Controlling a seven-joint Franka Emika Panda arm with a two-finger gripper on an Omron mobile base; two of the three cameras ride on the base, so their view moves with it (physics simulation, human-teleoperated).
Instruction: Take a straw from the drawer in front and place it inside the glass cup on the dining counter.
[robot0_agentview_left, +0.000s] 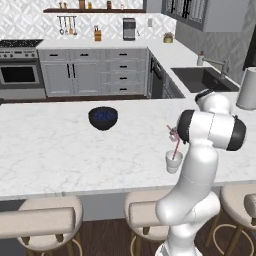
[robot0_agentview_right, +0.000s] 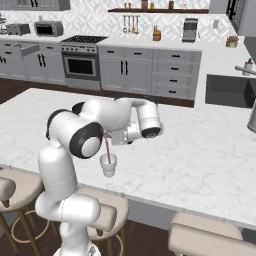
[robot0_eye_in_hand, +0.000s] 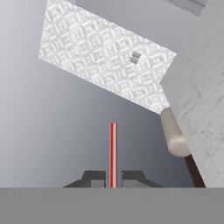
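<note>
The glass cup (robot0_agentview_left: 173, 162) (robot0_agentview_right: 108, 165) stands near the front edge of the white marble dining counter (robot0_agentview_left: 50, 150) (robot0_agentview_right: 200, 160). The thin reddish-pink straw (robot0_agentview_left: 176, 148) (robot0_agentview_right: 107, 150) (robot0_eye_in_hand: 113, 148) stands almost upright with its lower end inside the cup. My gripper (robot0_agentview_left: 173, 133) (robot0_agentview_right: 106, 136) (robot0_eye_in_hand: 113, 179) sits just above the cup, shut on the straw's upper part. In the hand view the straw runs up between the two dark fingertips (robot0_eye_in_hand: 94, 178). My own arm hides part of the gripper in both base views. Drawers are in view in the far cabinets.
A dark blue bowl (robot0_agentview_left: 103, 118) sits on the counter, left of and behind the cup. Padded stools (robot0_agentview_left: 47, 215) (robot0_agentview_right: 210, 235) line the counter's near side beside my base. A sink (robot0_agentview_left: 200, 77) (robot0_agentview_right: 230, 90) lies in the far worktop.
</note>
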